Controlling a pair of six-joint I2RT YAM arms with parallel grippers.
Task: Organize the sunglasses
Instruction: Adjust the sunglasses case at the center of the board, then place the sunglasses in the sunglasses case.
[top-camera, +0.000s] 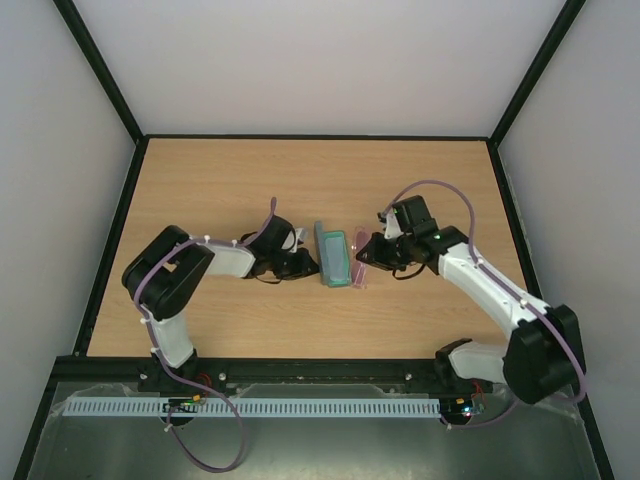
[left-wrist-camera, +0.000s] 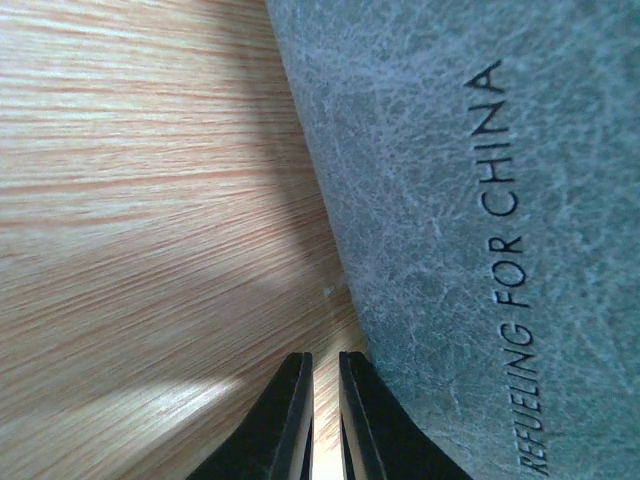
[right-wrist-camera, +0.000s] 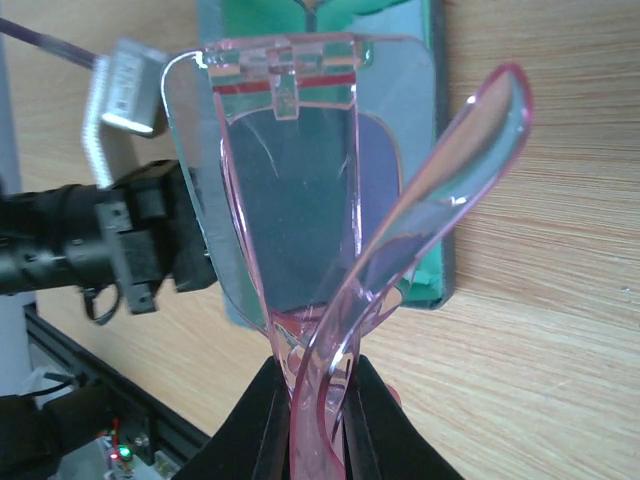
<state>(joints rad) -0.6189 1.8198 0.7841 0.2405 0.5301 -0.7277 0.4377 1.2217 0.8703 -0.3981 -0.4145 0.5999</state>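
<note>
Wooden table (top-camera: 200, 200) carries the case (top-camera: 331, 256) at its middle. Right gripper (right-wrist-camera: 318, 372) clamps the sunglasses (right-wrist-camera: 300, 200) just beside the case. Left gripper (left-wrist-camera: 325, 360), fingers nearly together and empty, sits at the case's other side.

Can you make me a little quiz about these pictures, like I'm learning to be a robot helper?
1. True or false: the right arm's fingers are pinching the pink sunglasses.
2. Pick one: what colour is the inside of the case? A red, B green, C yellow.
3. Short answer: the left arm's fingers are shut, right beside the case. What are they holding?

Key: 1 true; 2 B; 3 nothing.
</note>
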